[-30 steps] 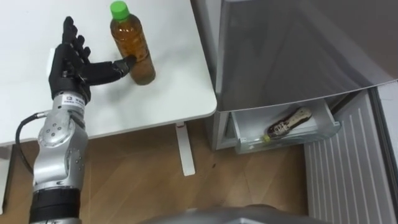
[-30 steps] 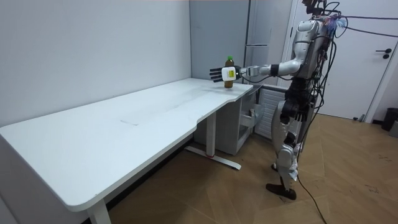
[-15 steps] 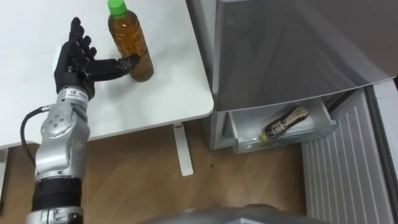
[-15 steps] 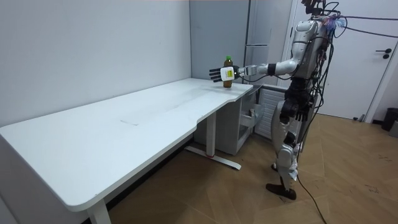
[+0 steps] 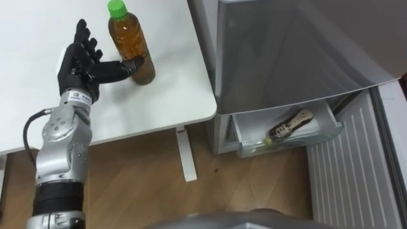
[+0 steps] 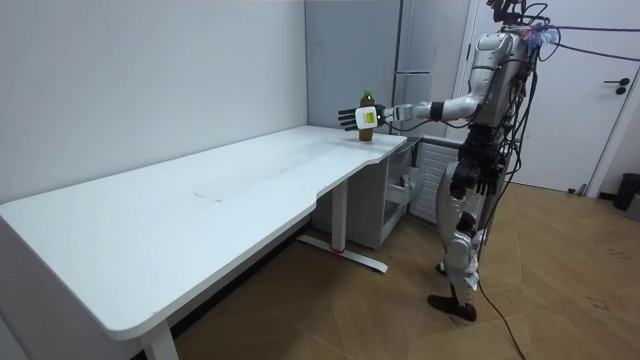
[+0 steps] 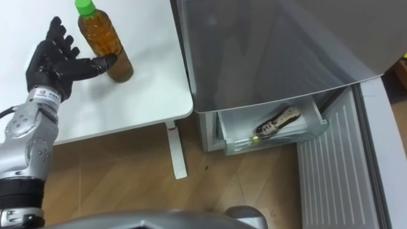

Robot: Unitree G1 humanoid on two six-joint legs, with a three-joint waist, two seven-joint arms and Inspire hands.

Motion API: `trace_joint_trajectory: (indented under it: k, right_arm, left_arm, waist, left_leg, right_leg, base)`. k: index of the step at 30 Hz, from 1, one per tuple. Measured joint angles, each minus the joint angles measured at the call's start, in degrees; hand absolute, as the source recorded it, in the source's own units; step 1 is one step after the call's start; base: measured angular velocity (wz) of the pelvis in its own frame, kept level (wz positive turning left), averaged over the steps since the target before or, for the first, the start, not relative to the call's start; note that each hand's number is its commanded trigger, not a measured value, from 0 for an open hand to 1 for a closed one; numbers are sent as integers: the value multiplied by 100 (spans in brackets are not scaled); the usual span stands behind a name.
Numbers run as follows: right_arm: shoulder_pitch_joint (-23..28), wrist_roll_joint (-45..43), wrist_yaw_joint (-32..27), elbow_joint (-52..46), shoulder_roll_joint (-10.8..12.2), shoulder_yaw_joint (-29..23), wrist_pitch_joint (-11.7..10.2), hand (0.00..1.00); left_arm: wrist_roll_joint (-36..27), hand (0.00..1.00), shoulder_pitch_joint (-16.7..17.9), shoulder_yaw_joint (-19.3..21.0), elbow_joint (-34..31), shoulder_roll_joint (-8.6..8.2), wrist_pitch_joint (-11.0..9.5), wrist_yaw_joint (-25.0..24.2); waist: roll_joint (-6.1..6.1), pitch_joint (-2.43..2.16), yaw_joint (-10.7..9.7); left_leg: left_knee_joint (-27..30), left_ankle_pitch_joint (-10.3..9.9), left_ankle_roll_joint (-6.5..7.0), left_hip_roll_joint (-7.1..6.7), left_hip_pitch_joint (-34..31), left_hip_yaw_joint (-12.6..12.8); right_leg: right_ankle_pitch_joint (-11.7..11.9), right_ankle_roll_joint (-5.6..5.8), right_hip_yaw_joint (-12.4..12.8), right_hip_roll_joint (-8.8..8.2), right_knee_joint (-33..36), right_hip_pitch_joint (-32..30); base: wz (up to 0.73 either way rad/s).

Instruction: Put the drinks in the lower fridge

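Note:
A bottle of brown tea with a green cap (image 5: 131, 43) (image 7: 103, 39) (image 6: 367, 116) stands upright on the white table (image 5: 166, 95), near its corner by the fridge. My left hand (image 5: 83, 62) (image 7: 52, 59) is just left of the bottle, open, fingers straight and spread, its thumb tip touching the bottle's lower side. The fridge's lower drawer (image 5: 324, 132) (image 7: 305, 135) stands pulled out, and a bottle (image 5: 290, 124) (image 7: 275, 121) lies on its side in it.
The grey fridge (image 5: 292, 44) stands right of the table, its open lower door (image 5: 356, 172) slanting to the right. A white table leg (image 5: 184, 154) stands on the wooden floor below the table edge. In the room view I stand to the right of the table end and fridge.
The whole eye view has shifted slightly left. My left hand has moved slightly closer to the bottle, thumb against it; the bottle has not moved on the table.

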Motion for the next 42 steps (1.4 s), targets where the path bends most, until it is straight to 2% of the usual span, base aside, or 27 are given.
trace_joint_trajectory:
  k: [9, 20, 33, 34, 35, 36, 37, 38, 42]
  right_arm:
    - [12, -241, 38, 4, 70, 0, 58, 0]
    - [8, -242, 46, 7, 69, 6, 70, 0]
    - [-56, -332, 39, -1, 68, 0, 68, 0]
    - [-60, -375, 38, -1, 68, 1, 67, 0]
    - [-71, -404, 35, 0, 68, 2, 67, 0]
    - [-77, -414, 34, 0, 68, 2, 66, 0]
    - [-100, -422, 32, 3, 68, 2, 66, 0]
    - [-101, -422, 27, 5, 68, 2, 66, 0]
    - [-115, -445, -28, 4, 68, -1, 63, 0]
  left_arm:
    - [-106, 0, -132, -2, -16, 2, 0, -187]
    - [-563, 0, -145, -9, -16, 6, 36, -523]
    - [-765, 0, -148, -1, -27, 24, 38, -537]
    - [-764, 14, -159, -1, -29, 26, 38, -528]
    - [-764, 60, -177, -2, -29, 30, 38, -516]
    - [-764, 79, -185, -2, -29, 34, 38, -512]
    - [-764, 92, -204, -1, -29, 45, 38, -508]
    - [-768, 100, -224, -2, -29, 49, 38, -505]
    - [-767, 100, -244, -2, -28, 59, 38, -477]
  waist:
    - [-13, 10, -66]
    - [66, 6, -74]
    - [58, 9, -59]
    - [58, 9, -61]
    - [58, 9, -60]
    - [59, 9, -60]
    - [60, 9, -61]
    - [61, 10, -62]
    - [71, 10, -81]
  left_leg:
    - [-5, -1, 0, -2, 0, 45]
    - [-6, -1, -1, 3, 12, 101]
    - [-11, -1, -1, 2, -32, 115]
    - [-10, -1, -1, 1, -32, 117]
    - [-10, -1, -1, 2, -32, 116]
    - [-10, -1, -1, 2, -31, 117]
    - [-11, -1, -1, 2, -30, 118]
    - [-12, -1, -1, 2, -22, 133]
    - [-15, -1, -1, 1, -22, 133]
  right_leg:
    - [-1, -1, 90, 10, -8, -17]
    - [2, -6, 92, 13, -1, -22]
    - [4, -11, 119, 16, 8, -86]
    - [4, -11, 128, 17, 7, -89]
    - [4, -11, 132, 18, 7, -90]
    - [4, -11, 135, 19, 7, -90]
    - [4, -11, 142, 19, 7, -90]
    - [4, -11, 151, 21, 7, -92]
    - [5, -11, 166, 22, 9, -90]
  base:
    - [-1]
    - [0]
    - [0]
    - [0]
    - [0]
    - [0]
    - [0]
    - [0]
    - [0]
